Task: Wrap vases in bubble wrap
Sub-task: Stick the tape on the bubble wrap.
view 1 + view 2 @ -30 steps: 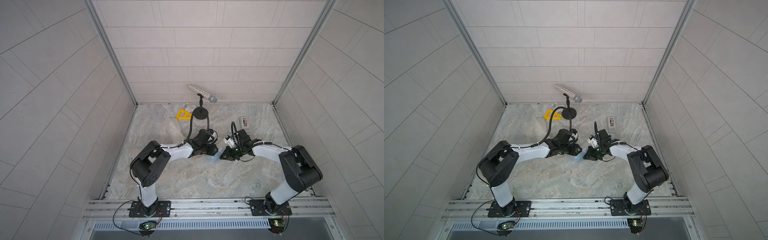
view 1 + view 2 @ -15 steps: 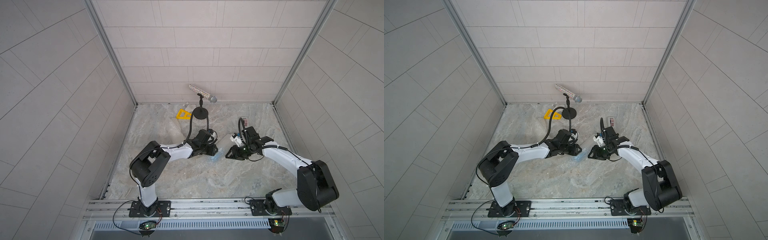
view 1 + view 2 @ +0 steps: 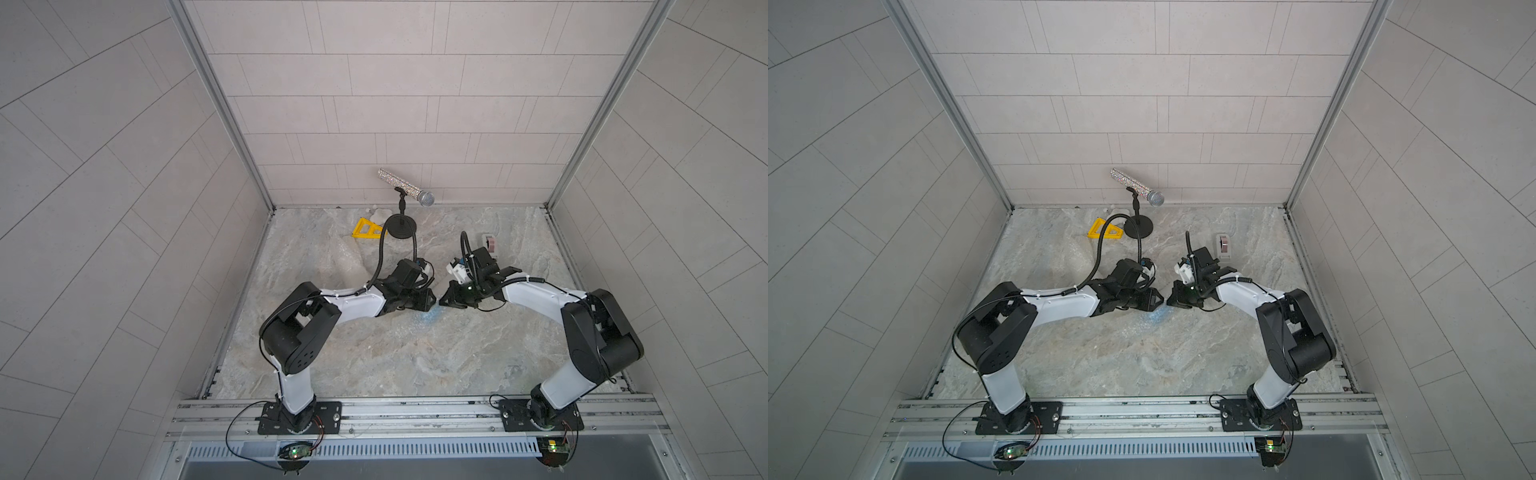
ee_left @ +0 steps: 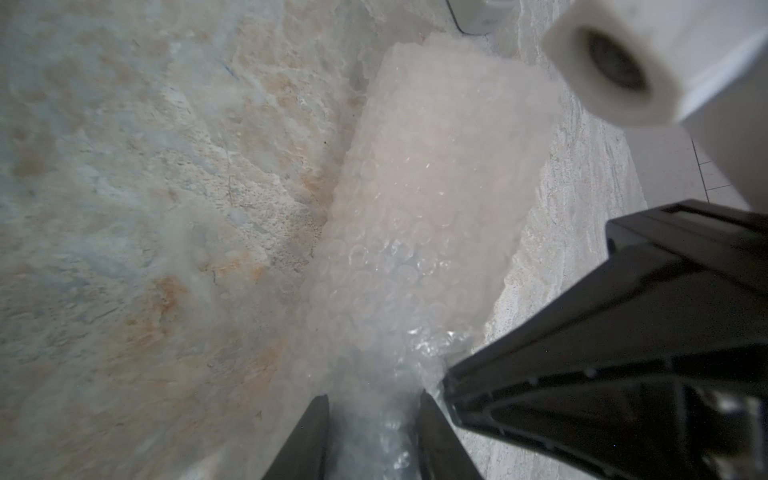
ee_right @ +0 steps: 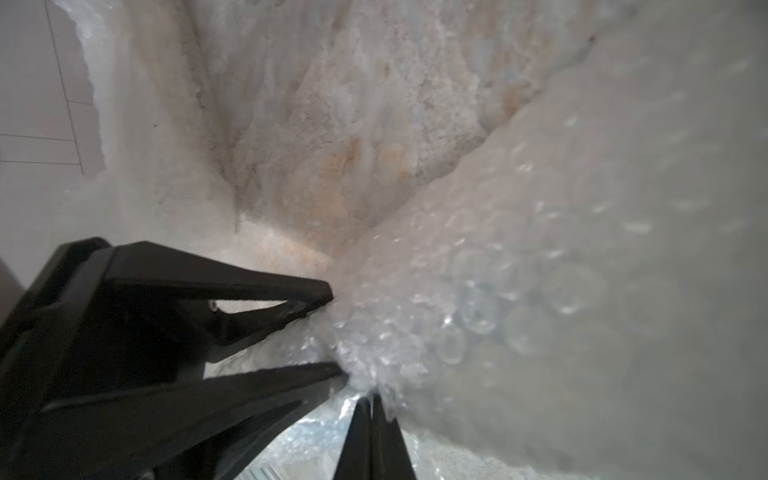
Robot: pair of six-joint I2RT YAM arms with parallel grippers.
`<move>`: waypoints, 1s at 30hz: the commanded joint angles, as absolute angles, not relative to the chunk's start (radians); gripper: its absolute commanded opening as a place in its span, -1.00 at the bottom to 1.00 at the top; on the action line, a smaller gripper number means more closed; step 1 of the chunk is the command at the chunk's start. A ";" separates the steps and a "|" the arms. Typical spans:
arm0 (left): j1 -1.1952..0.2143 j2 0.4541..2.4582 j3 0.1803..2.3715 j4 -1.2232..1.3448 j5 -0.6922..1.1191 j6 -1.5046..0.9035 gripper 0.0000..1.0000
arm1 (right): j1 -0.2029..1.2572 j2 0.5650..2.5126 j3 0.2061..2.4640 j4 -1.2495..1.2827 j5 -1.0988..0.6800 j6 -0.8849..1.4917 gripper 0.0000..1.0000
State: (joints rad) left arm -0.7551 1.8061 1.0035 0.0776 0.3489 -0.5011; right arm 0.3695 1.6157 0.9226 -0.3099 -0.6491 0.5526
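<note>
Left wrist | bubble wrap [image 4: 428, 187] long axis away from left fingers [image 4: 309, 444], narrow grip | right fingers [image 5: 361, 436] pinch it

The left pincer [image 3: 432, 298] and right pincer [image 3: 444, 300] meet tip to tip at the middle of the counter [image 3: 415, 365], with the bubble wrap [image 3: 428, 318] under and just before them. A wrapped bundle [image 3: 349, 266] lies behind the left arm. The microphone stand [image 3: 401, 226] is by the back edge. A triangle frame [image 3: 365, 229] lies just left of it, and the tape dispenser [image 3: 490, 242] to its right.
</note>
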 commanded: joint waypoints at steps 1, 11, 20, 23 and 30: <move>-0.762 1.789 0.966 0.014 0.324 -0.503 -0.23 | 0.371 1.627 0.926 -0.287 -0.571 0.509 -1.00; -0.762 1.767 0.940 0.014 0.300 -0.523 -0.25 | 0.355 1.493 0.879 -0.391 -0.561 0.444 -1.00; -0.766 1.770 0.937 0.024 0.301 -0.535 -0.27 | 0.384 1.599 0.879 -0.279 -0.597 0.474 -1.00; -0.767 1.763 0.932 0.035 0.299 -0.548 -0.28 | 0.393 1.647 0.882 -0.259 -0.574 0.455 -1.00; -0.769 1.754 0.927 0.043 0.301 -0.558 -0.34 | 0.393 1.559 0.882 -0.313 -0.538 0.422 -1.00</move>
State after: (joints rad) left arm -0.7609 1.7649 0.9539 0.1017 0.3138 -0.5541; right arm 0.3878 1.6165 0.8707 -0.2874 -0.5724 0.4583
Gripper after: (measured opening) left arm 0.331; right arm 0.042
